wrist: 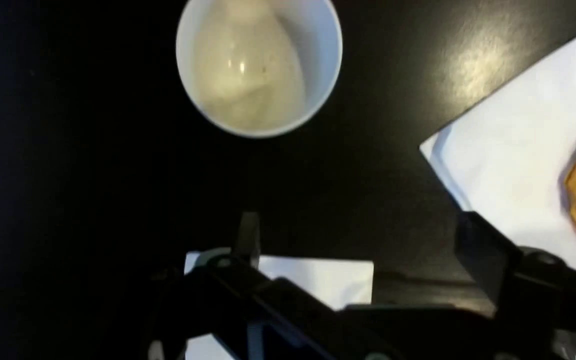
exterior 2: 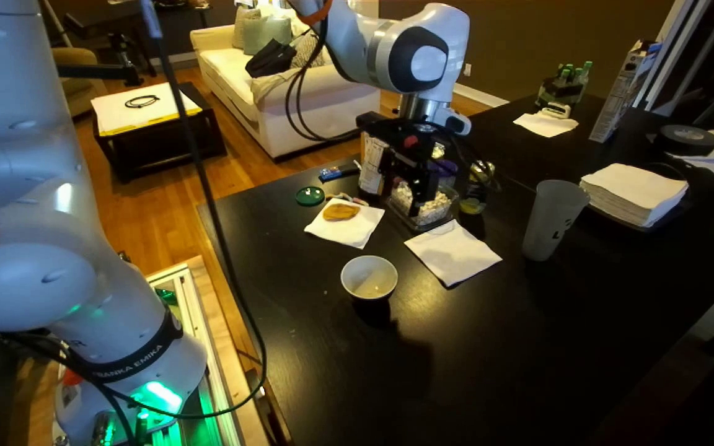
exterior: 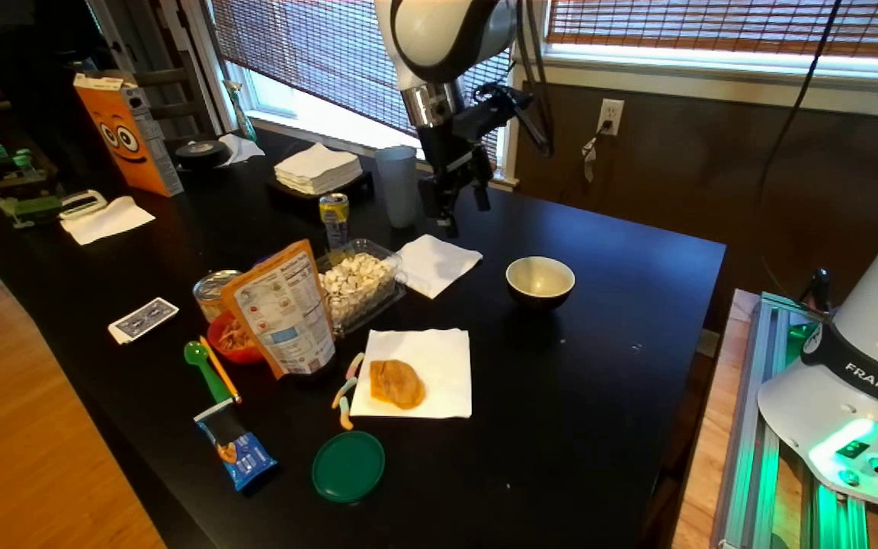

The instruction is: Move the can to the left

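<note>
Nearest the wrist camera, the tool [wrist: 359, 237] is shown spread wide, nothing gripped between its fingers [wrist: 483, 252], held above the tabletop [exterior: 599, 419] with a napkin [wrist: 325, 277] seen past it and a bowl [wrist: 268, 65] farther ahead. No glimpse of the can [exterior: 334, 216] is given by that view; if a descent were steered by it alone, the grasp would likely be missed.

Farther out, the can is found in an exterior view, upright just beside the clear tub [exterior: 372, 311], near the cup [exterior: 398, 187] and a white stack [exterior: 317, 171]. Whether can and tub touch cannot be told. Little room seems to be left for two parted fingers: by a low or off-centre approach, the tall cup could be toppled or the tub shoved aside. Struck high on one side, the slim can would probably be tipped; how full it is, and whether it is sealed, is not shown.

At greater remove, a wider tin [exterior: 214, 293] is seen beside a pouch [exterior: 290, 320]; it might be mistaken for the target, and the wrong thing moved. Doubt is also raised by "left": if it is judged from the base [exterior: 858, 412], the carry would seemingly be made past the tub toward tin and pouch, and any of them could be clipped by a can lifted too little.
</note>
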